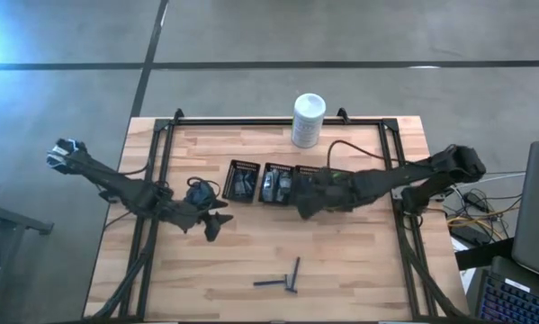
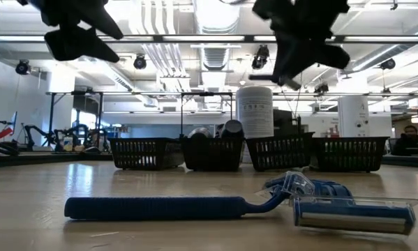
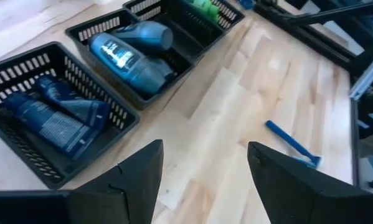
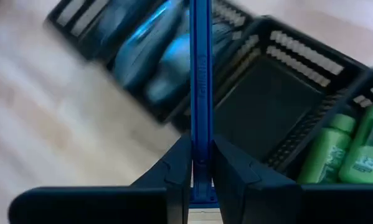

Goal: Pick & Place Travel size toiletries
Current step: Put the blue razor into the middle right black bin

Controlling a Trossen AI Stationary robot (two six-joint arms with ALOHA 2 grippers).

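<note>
Several black mesh baskets stand in a row mid-table; they hold blue-grey tubes, blue bottles and green bottles. One basket shows empty. Two blue razors lie flat on the wood near the front edge. My right gripper is above the baskets in the high view, shut on a third blue razor. My left gripper is open and empty above the wood, just in front of the leftmost basket. My right gripper pinches the razor's blue handle between its two fingers. The handle runs along the fingers and sticks out past their tips. The razor is lifted clear above the baskets; its head does not show.
A large white canister stands at the table's far edge behind the baskets. A black frame runs round the tabletop. Bare wood lies between the baskets and the two razors on the table.
</note>
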